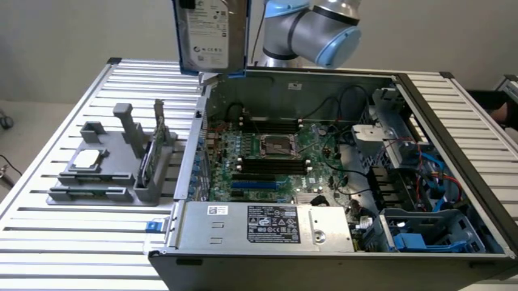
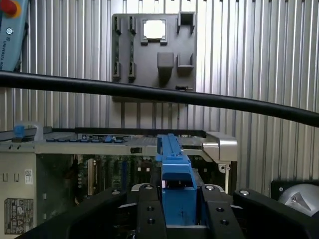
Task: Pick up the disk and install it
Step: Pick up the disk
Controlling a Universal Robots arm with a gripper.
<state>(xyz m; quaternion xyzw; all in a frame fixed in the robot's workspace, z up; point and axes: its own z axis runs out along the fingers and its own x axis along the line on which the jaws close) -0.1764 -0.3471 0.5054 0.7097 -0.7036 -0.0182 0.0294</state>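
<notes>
Above the open computer case (image 1: 324, 273), I saw the end effector (image 2: 180, 201) clamped on the disk (image 1: 208, 33), hanging upright, long axis vertical.

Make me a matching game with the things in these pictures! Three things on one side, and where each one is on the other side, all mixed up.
Things:
1. disk
2. small silver chip
3. long grey box

Places:
A. on the grey tray
B. inside the open computer case, along its near edge
C. clamped in the gripper, up in the air

Pairs: 1-C, 2-A, 3-B.
</notes>
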